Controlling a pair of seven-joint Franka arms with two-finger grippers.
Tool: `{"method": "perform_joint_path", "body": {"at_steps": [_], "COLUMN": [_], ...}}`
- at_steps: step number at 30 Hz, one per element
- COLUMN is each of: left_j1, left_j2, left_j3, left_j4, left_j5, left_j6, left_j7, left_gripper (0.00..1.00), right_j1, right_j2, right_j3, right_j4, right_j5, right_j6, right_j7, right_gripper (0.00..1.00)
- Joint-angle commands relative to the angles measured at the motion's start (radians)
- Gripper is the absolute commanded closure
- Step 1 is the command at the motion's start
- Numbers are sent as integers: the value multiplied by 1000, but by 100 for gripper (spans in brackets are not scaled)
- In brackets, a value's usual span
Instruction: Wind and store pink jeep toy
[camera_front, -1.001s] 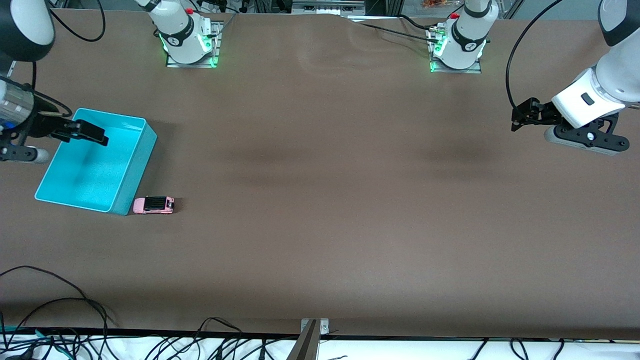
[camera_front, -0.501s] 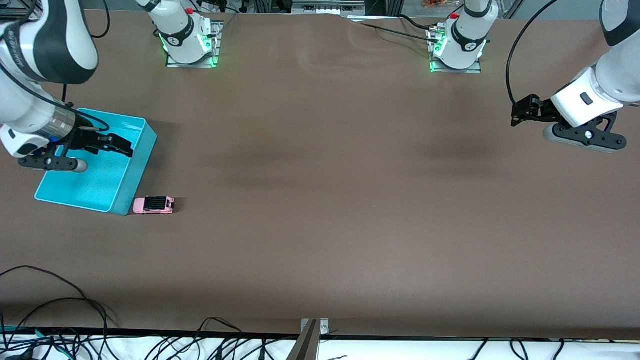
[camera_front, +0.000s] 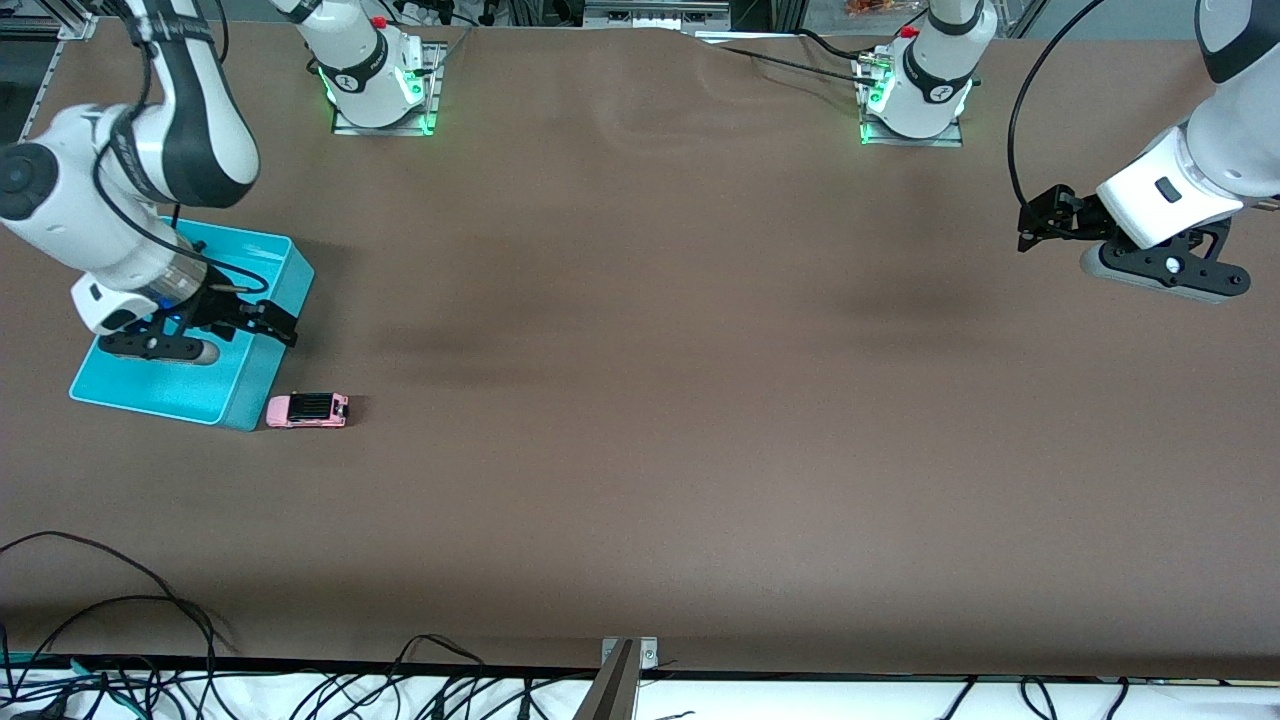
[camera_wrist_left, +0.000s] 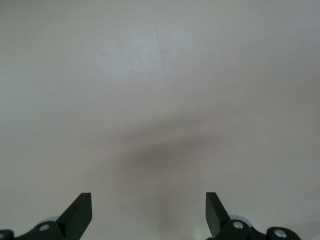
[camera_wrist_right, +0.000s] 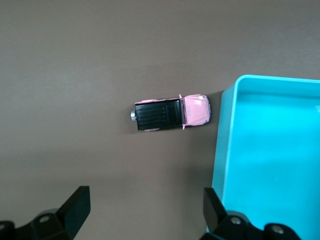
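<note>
The pink jeep toy (camera_front: 307, 410) sits on the brown table (camera_front: 640, 400), just beside the corner of the turquoise bin (camera_front: 255, 375) that is nearest the front camera, at the right arm's end of the table, and nothing is touching it. The right gripper (camera_front: 278, 327) hangs over the edge of the bin with its fingers (camera_wrist_right: 75, 210) spread wide and nothing between them. The left gripper (camera_front: 1032, 222) hangs over bare table at the left arm's end, well apart from the toy, with its fingers (camera_wrist_left: 80, 212) spread wide and holding nothing.
</note>
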Motion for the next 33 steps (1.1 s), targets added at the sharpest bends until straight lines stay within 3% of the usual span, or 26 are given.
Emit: {"method": "perform_joint_path", "body": {"at_steps": [1, 6, 10, 18, 26, 33], "left_j1": [0, 5, 9, 17, 20, 18], "left_j2": [32, 47, 64, 124, 129, 129], "left_j3": [6, 9, 14, 14, 14, 14], "left_j4": [43, 44, 47, 136, 143, 143], "left_j5": [-4, -7, -7, -4, -4, -3], "left_j6": [-22, -13, -11, 3, 1, 1], "left_j7": [1, 0, -2, -2, -5, -11], "left_gripper": [0, 0, 0, 0, 0, 0], "right_j1": [-2, -2, -2, 5, 8, 12], "right_j2": [52, 93, 113, 152, 196, 228], "right_j3": [3, 3, 3, 3, 3, 3], "right_j4": [-19, -18, -15, -13, -13, -12], "right_j5": [16, 18, 21, 21, 19, 19], "right_j6": [86, 125, 164, 207, 284, 312], "right_j7": [5, 7, 119, 301, 672, 844], "right_gripper": [0, 0, 0, 0, 0, 0]}}
